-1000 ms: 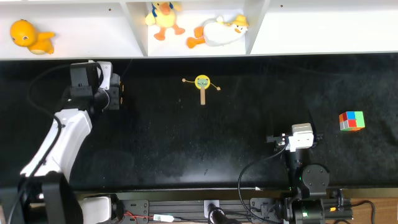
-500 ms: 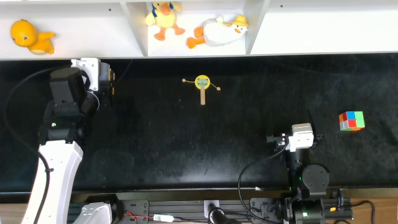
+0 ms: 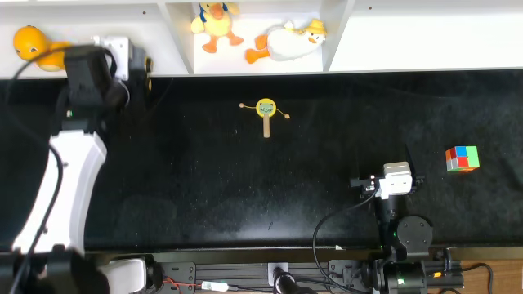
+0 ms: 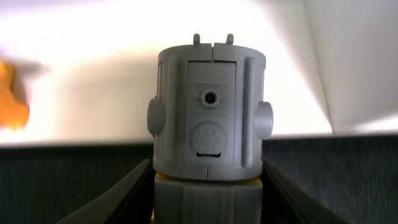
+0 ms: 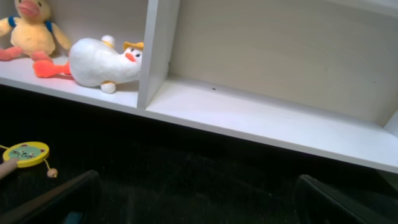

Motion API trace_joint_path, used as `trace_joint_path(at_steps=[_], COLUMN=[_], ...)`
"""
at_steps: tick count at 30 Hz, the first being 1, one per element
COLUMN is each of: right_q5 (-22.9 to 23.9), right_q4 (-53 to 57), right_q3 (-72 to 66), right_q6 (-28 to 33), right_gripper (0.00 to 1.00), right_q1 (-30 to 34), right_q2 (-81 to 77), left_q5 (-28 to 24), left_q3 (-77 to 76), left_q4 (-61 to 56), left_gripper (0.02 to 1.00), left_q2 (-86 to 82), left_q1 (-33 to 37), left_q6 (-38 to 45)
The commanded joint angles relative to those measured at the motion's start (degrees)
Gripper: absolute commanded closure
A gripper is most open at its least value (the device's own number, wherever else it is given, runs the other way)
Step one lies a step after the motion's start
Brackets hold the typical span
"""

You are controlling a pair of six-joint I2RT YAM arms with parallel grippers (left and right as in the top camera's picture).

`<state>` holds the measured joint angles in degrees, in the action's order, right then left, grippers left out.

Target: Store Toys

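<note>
My left jaws are clamped on the grey robot toy (image 4: 208, 112), holding it upright at the front edge of the shelf (image 3: 409, 49), before the left compartment where an orange duck (image 3: 33, 42) lies. My right jaws stand wide open, well above the worktop (image 3: 245, 180). The yellow duck plush (image 3: 214, 20) and white goose plush (image 3: 286, 39) lie in the middle compartment. A rattle drum (image 3: 265, 109) and a colour cube (image 3: 462, 158) lie on the worktop, well apart.

My left fingers (image 4: 118, 198) carry the grey robot toy (image 4: 210, 118) closer to the shelf (image 3: 409, 57), now reaching its left compartment's front edge.
</note>
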<state>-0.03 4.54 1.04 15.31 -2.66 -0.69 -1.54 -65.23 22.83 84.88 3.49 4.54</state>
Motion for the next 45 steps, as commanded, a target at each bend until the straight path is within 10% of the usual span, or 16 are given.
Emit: trace_joint_path(at_steps=[1, 8, 11, 27, 35, 45], right_q5=[-0.5, -0.5, -0.5, -0.5, -0.5, -0.5], right_q4=[-0.2, -0.2, -0.2, -0.2, -0.2, -0.2], right_q3=[-0.8, -0.8, -0.8, -0.8, -0.8, -0.8], right_q6=[0.3, 0.3, 0.3, 0.3, 0.3, 0.3], right_gripper=[0.007, 0.005, 0.005, 0.005, 0.007, 0.005], right_q1=[-0.3, -0.3, -0.3, -0.3, -0.3, -0.3], right_q2=[0.4, 0.4, 0.4, 0.4, 0.4, 0.4], left_q5=[-0.9, -0.9, -0.9, 12.2, -1.1, 2.0], left_q3=[-7.1, -9.9, -9.9, 26.4, 52.3, 64.8], left_q4=[-0.3, -1.9, -2.2, 3.6, -25.8, -19.5], left_gripper=[0.634, 0.535, 0.02, 0.02, 0.02, 0.02], left_q2=[5.1, 10.6, 10.6, -33.6, -60.2, -84.3], left_q1=[0.2, 0.3, 0.7, 1.8, 0.2, -0.1], left_q6=[-0.5, -0.5, -0.3, -0.1, -0.1, -2.7])
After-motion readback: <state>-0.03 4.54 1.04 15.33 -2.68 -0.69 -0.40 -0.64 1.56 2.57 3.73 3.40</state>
